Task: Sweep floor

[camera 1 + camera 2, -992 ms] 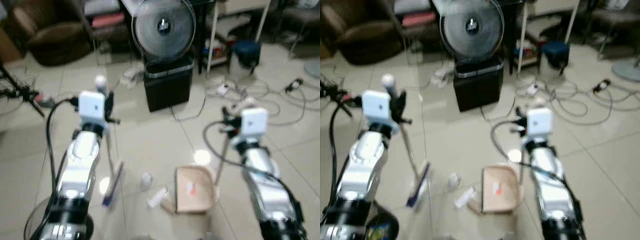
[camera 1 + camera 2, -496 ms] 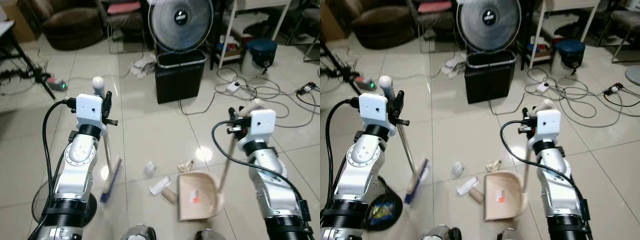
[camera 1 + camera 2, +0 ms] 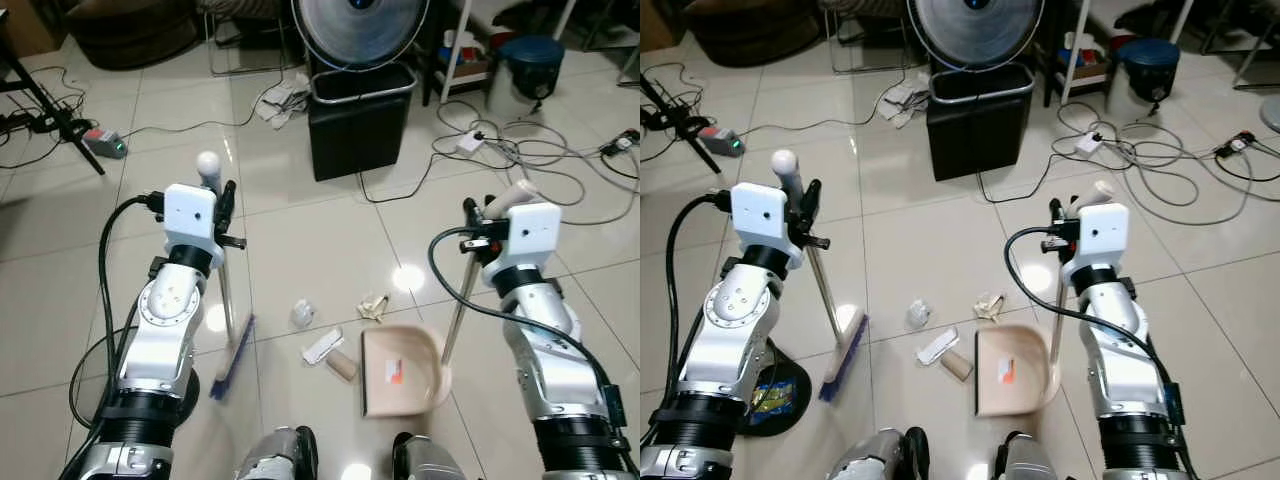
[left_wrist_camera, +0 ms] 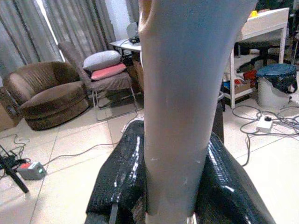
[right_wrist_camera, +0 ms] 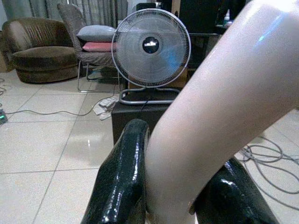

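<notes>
The broom stood nearly upright on the tiled floor to the robot's left front, its blue-bristled head resting on the tiles and its pale handle rising to a white knob. The left gripper was clenched on that handle just below the knob, a black finger pressed against each side. To the right lay the beige dustpan, flat on the floor with its open mouth toward the broom, its long handle slanting up into the right gripper, whose fingers were closed around the curved pale grip.

Between broom and dustpan, scraps were scattered: a crumpled white wad, a flat white wrapper, a small cardboard tube just beside the dustpan's edge, and a crumpled tan paper.

Farther off stood a black bin with a fan on it, and cables sprawled to the right.
</notes>
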You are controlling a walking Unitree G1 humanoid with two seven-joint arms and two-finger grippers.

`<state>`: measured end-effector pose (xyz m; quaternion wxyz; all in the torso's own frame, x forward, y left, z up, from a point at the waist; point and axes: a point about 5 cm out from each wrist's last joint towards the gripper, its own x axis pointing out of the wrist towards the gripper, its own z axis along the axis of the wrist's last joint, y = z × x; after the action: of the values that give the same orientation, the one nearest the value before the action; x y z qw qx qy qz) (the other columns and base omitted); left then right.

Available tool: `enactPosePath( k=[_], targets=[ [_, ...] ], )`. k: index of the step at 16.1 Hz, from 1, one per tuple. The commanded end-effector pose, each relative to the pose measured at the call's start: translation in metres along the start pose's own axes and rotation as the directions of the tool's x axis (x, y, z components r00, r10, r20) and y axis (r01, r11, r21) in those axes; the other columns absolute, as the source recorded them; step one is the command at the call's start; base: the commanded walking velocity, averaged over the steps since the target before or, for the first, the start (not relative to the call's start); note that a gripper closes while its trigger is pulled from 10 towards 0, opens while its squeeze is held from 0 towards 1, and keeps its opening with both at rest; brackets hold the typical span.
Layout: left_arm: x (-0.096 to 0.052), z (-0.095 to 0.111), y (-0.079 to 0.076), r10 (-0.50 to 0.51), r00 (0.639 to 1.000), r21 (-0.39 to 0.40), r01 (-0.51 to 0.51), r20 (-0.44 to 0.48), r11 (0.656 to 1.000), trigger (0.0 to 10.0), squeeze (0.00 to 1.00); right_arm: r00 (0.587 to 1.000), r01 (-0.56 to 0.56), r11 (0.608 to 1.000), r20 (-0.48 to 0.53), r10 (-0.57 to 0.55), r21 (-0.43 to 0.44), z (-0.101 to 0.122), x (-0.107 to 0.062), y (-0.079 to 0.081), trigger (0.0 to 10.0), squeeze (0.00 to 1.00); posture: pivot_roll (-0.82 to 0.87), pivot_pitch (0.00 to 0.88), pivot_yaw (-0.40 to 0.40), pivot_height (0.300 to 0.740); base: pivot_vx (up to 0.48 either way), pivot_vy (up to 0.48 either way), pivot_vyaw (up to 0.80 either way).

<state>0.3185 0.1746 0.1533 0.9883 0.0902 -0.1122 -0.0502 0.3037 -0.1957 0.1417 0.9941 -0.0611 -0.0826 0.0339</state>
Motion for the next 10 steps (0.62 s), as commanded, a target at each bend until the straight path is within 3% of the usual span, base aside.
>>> enactPosePath(
  k=[1,5,10],
  targets=[
    [0.003,0.010,0.002,0.005,0.999,0.010,-0.005,0.054,1.000,10.0,0.00,0.999,0.009,1.000,0.048,-0.009,-0.004,0.006,0.002,-0.005,10.0,0.00,0.04,0.253,0.110,0.740,0.000,0.000,0.00],
    [0.007,0.012,0.003,0.066,0.995,-0.069,-0.061,0.072,0.996,10.0,0.00,0.999,-0.009,1.000,0.033,0.010,-0.018,0.000,0.010,-0.006,10.0,0.00,0.07,0.272,0.097,0.740,0.000,0.000,0.00],
    [0.002,0.009,0.007,0.096,0.992,-0.080,-0.089,0.083,0.993,10.0,0.00,0.999,-0.041,0.997,0.029,0.043,-0.064,-0.006,0.022,-0.003,10.0,0.00,0.12,0.310,0.100,0.740,0.000,0.000,0.00]
  ],
)
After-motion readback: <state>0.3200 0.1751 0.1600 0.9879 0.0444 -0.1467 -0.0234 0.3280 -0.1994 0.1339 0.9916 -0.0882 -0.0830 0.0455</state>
